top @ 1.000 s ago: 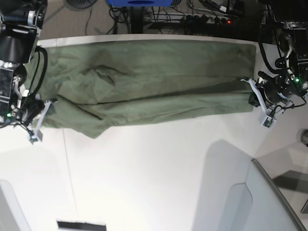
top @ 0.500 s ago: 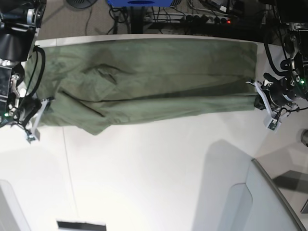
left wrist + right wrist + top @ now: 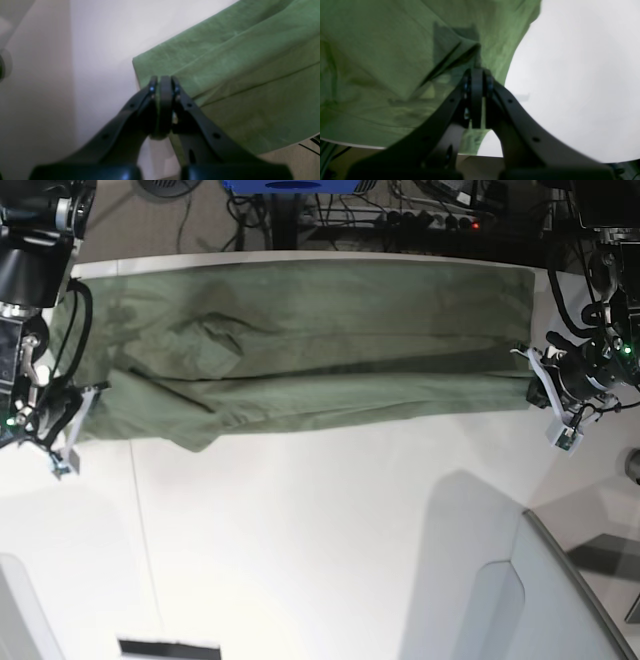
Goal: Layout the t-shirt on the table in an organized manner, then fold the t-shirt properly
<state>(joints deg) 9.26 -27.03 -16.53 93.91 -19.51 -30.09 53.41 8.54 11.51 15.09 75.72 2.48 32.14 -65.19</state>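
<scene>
2 end effectors, left end effector and right end effector, pinch t-shirt.

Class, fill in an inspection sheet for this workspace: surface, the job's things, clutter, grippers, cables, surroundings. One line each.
Surface: white table, bare in front of the shirt, thin dark seam on the left.
Job's things: green t-shirt stretched in a long band along the far edge, lengthwise fold, creases near the left end.
Clutter: grey angled panel at the near right corner.
Grippers: left gripper shut on the shirt's edge; right gripper shut on the other end.
Cables: black cables and a power strip on the floor behind the table.
Surroundings: blue object beyond the far edge.
</scene>
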